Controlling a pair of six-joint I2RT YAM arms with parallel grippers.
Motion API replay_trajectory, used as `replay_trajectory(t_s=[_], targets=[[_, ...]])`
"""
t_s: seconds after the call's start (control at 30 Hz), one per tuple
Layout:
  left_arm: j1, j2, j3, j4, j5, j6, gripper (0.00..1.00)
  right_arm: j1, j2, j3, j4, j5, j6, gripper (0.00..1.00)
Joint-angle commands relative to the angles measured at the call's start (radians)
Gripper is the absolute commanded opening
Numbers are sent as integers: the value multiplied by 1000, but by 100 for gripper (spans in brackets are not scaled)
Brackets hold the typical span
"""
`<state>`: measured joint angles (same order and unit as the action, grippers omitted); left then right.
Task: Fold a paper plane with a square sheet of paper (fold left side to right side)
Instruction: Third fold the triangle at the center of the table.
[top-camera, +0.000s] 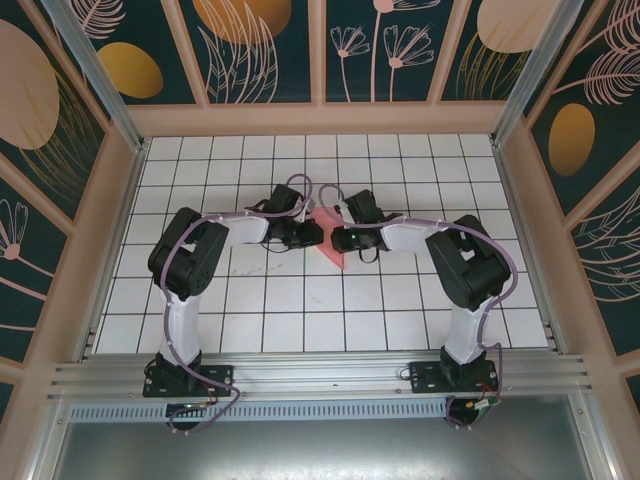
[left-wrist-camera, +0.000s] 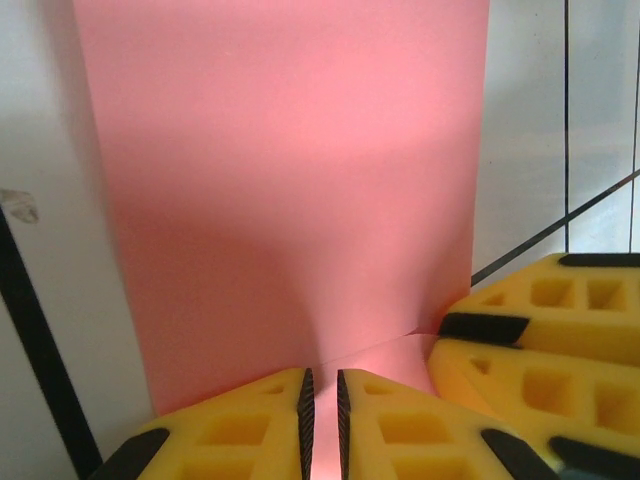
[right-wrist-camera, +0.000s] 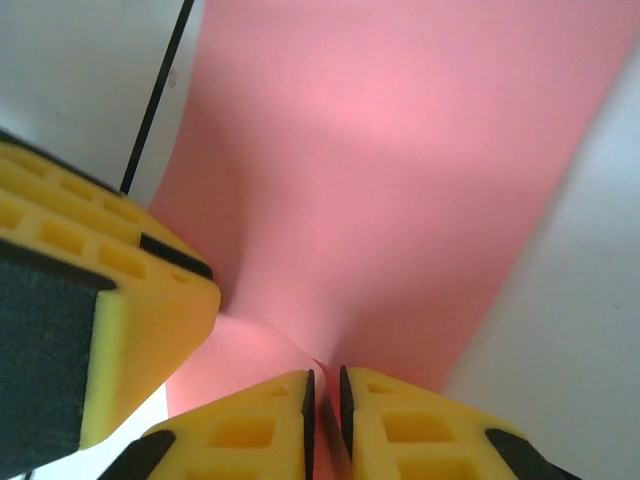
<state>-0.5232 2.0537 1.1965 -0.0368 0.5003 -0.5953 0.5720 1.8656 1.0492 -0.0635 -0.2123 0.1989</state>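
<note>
1. At the middle of the top view, the square sheet of paper (top-camera: 335, 257) lies on the white gridded worktop (top-camera: 250, 300), mostly hidden under the two wrists.
2. Left end effector (left-wrist-camera: 322, 385): its yellow fingers are pressed nearly together, pinching the sheet's near edge at the bottom of its wrist view.
3. Right end effector (right-wrist-camera: 325, 385): it likewise pinches the sheet's edge, just beside the left one.
4. Both arms bend at the elbow and reach inward, with the wrists meeting over the sheet.

Sheet of paper (left-wrist-camera: 280, 180) — matt, smooth; 2 fingers (left-wrist-camera: 240, 435) of the left gripper (left-wrist-camera: 322, 378) — matt yellow, seemingly plastic or rubber.
</note>
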Motion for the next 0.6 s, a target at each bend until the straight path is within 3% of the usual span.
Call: replay_trajectory(t_s=[0.0,0.13,0.23,0.47,0.57], targets=[[-3,71,-44,-74,-77,30,19,-19,-74,47,-25,-28,38,23],[-4,75,-46,-72,-80,31,19,-44,-117,60,-71,-3,44,33],[-3,72,-42,-76,-80,31,19,-50,-157,52,-108,-54,47,33],[-3,61,-43,-79,-83,33,19,-45,-183,5,-158,-379,156,13],[-3,59,-43,-80,-85,33,19,-31,-161,10,-172,-422,162,11]])
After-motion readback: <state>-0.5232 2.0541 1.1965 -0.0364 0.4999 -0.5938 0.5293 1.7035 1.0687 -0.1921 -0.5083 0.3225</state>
